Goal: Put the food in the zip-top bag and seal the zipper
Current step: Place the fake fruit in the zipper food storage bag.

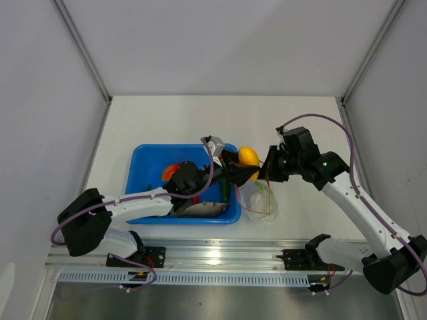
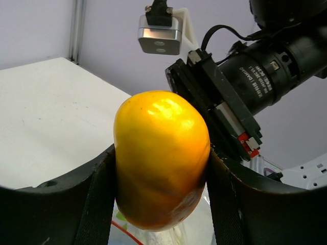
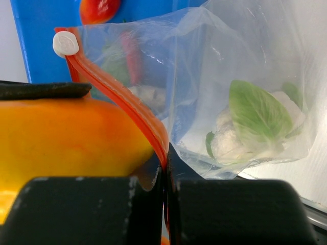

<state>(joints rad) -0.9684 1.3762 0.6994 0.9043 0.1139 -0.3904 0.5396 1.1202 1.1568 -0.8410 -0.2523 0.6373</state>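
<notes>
Two arms meet at the zip-top bag [image 1: 259, 200], which lies just beside the blue tray [image 1: 143, 180] with its mouth lifted.

Left gripper [image 1: 241, 171]: jaws part-way spread, clamped across the narrow width of the mango [image 2: 161, 158]; nothing else is in them. The mango hangs over the bag's mouth, on the tray side of the zipper [image 3: 122, 102]. Its long axis runs across the fingers, down toward the bag. The right wrist view shows it close against the red strip. I cannot tell whether its tip is inside the lip.

Right gripper [image 3: 164, 189]: pinched fully closed on the zipper, holding that edge of the bag up. The white slider tab [image 3: 65, 43] sits at the strip's far end.

Inside the bag: a cauliflower [image 3: 227, 138] at the bottom.

Judgement: the left arm is placed to deliver. The drop turns on whether the mouth gapes on the mango's side of the held strip.
</notes>
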